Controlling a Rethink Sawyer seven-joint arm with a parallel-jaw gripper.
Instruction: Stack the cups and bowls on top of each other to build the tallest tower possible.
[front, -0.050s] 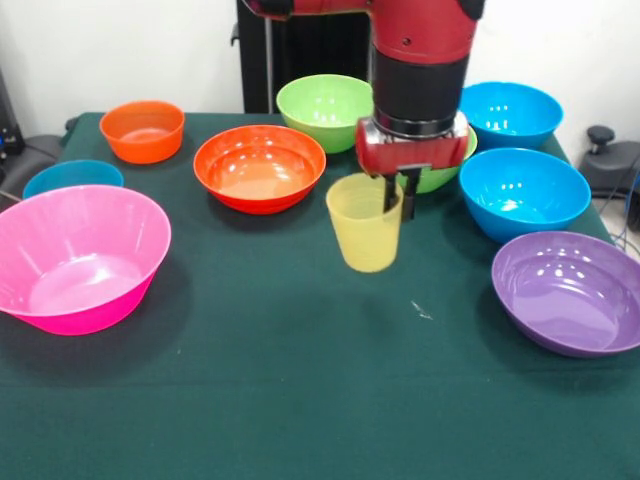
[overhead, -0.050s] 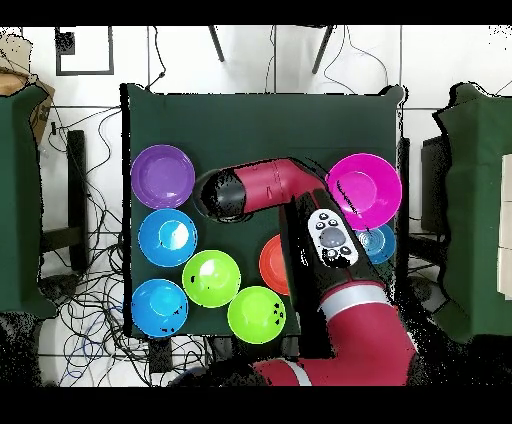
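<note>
Front view: gripper (front, -0.050s: 397, 196) down at the rim of the yellow cup (front, -0.050s: 365, 223), one dark finger (front, -0.050s: 390, 193) inside it, another just outside the wall, so clamped on the rim; cup upright near the middle of the green table (front, -0.050s: 300, 400), between the wide orange bowl (front, -0.050s: 259, 167) and a blue bowl (front, -0.050s: 523, 191). Lime green bowl (front, -0.050s: 440, 172) mostly hidden behind the wrist. Pink bowl (front, -0.050s: 78, 258) cut off at the left edge.

Overhead view: cup and gripper hidden under the red arm (overhead, -0.050s: 265, 187); orange bowl (overhead, -0.050s: 272, 264) half covered; purple bowl (overhead, -0.050s: 163, 176) in full sight
</note>
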